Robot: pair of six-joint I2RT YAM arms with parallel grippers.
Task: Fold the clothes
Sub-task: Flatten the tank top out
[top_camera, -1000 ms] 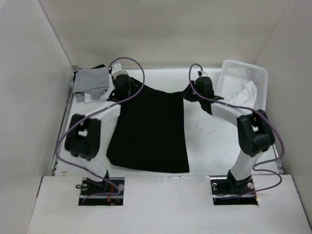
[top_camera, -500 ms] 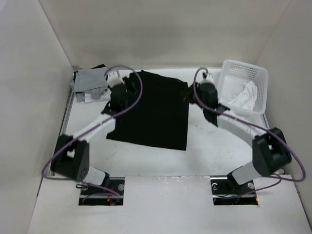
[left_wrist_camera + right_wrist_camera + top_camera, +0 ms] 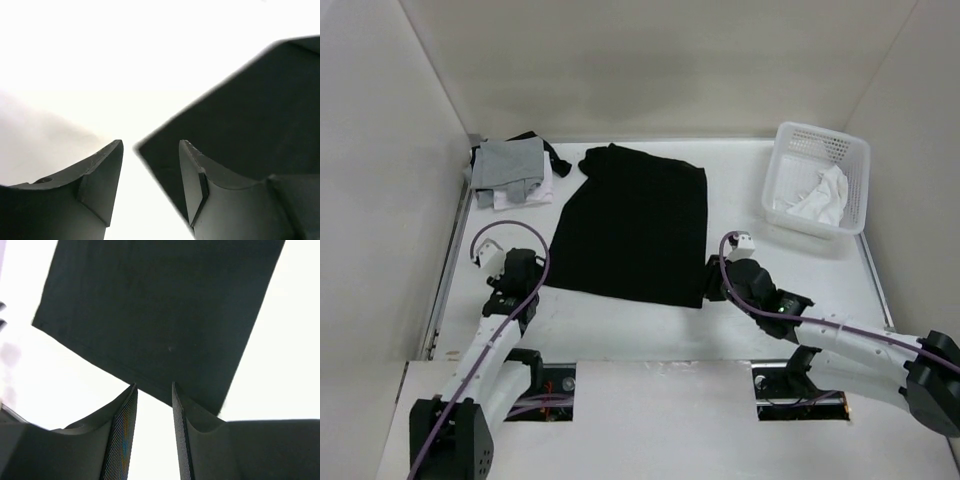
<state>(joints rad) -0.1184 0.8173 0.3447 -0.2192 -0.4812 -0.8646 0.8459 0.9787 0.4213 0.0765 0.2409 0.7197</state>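
The large black cloth [image 3: 635, 225] lies spread flat on the middle of the table. My left gripper [image 3: 528, 280] is low by its near left corner, jaws open and empty. In the left wrist view that cloth corner [image 3: 240, 115] shows just past the open left gripper [image 3: 151, 143]. My right gripper [image 3: 713, 278] sits at the cloth's near right corner, also open. In the right wrist view the black cloth [image 3: 160, 310] lies ahead of the right gripper [image 3: 154, 385], with bare table between the fingers. A heap of grey and white clothes [image 3: 510, 170] rests at the back left.
A white lattice basket [image 3: 845, 150] stands at the back right with a crumpled white garment [image 3: 817, 198] inside. White walls enclose the table on three sides. Purple cables trail along both arms.
Both grippers let go of the black cloth's far corners and opened. Both arms drew back from the far side to the cloth's near corners. The cloth now lies farther back.
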